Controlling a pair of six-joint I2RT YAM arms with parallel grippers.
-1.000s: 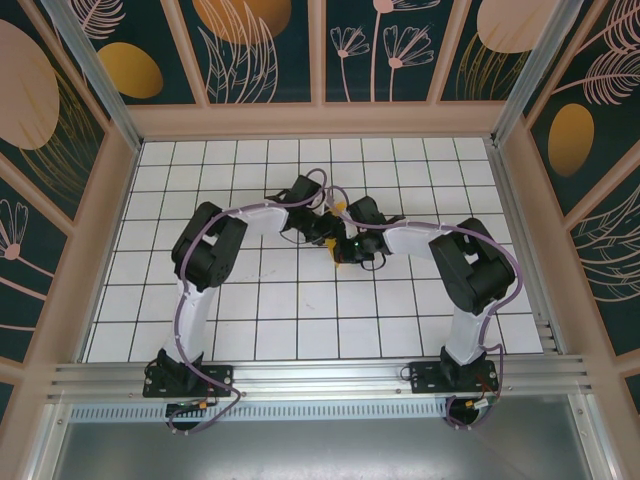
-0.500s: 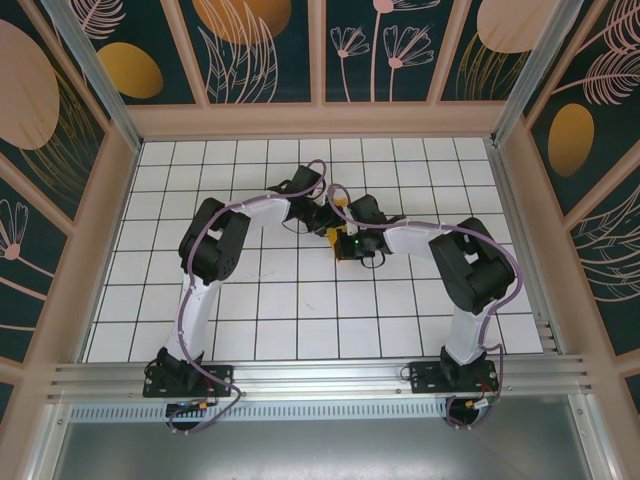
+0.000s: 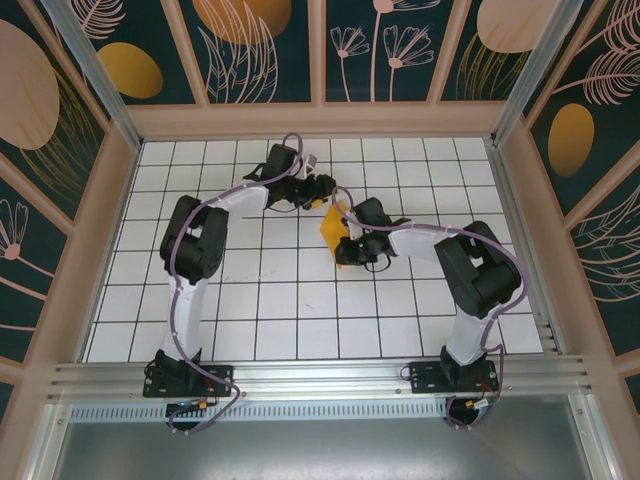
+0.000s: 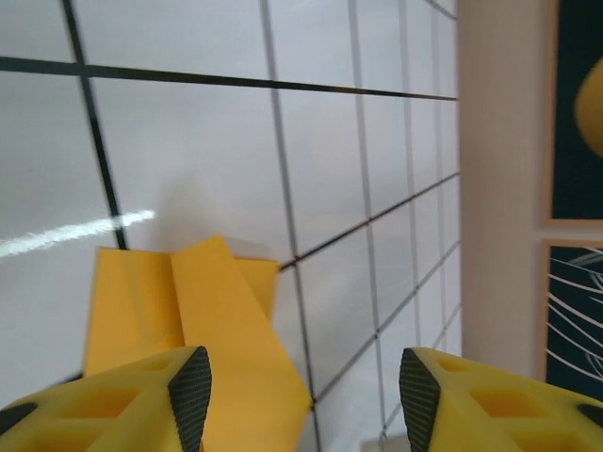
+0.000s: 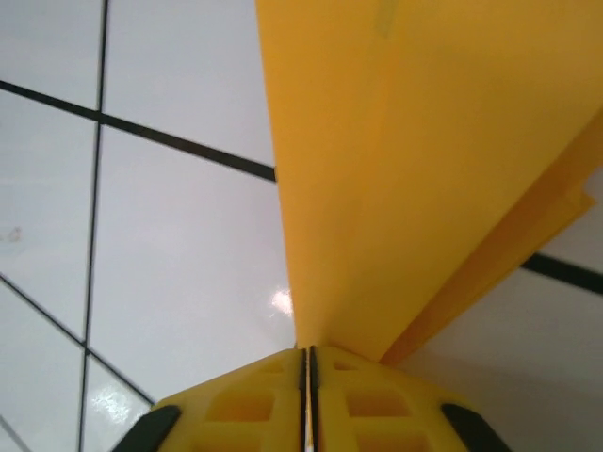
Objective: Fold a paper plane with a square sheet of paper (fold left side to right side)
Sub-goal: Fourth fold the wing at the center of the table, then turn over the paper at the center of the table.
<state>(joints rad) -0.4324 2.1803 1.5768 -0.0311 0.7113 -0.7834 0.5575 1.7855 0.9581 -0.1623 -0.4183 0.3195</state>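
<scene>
The square sheet of paper (image 3: 331,226) is orange-yellow and folded into a narrow, creased, layered shape. It rises tilted off the white tiled floor near the middle. My right gripper (image 3: 346,250) holds its near end. In the right wrist view the jaws are pressed together at the gripper (image 5: 308,363) with the paper (image 5: 424,160) fanning up out of them. My left gripper (image 3: 318,190) sits just beyond the paper's far end, apart from it. In the left wrist view its gripper (image 4: 301,395) stands open, and the folded paper (image 4: 221,330) lies below by the left fingertip (image 4: 191,391), untouched.
The floor (image 3: 250,300) is white tiles with dark grid lines, ringed by a beige rim (image 3: 320,120) and dark floral wall panels. The right-hand wall (image 4: 499,188) stands well away from the left gripper. Both arm bases are bolted to the near rail (image 3: 320,375).
My left gripper has opened, let go of the paper and drawn back toward the far left. The right gripper stays put with the paper, which now stands in plainer view.
</scene>
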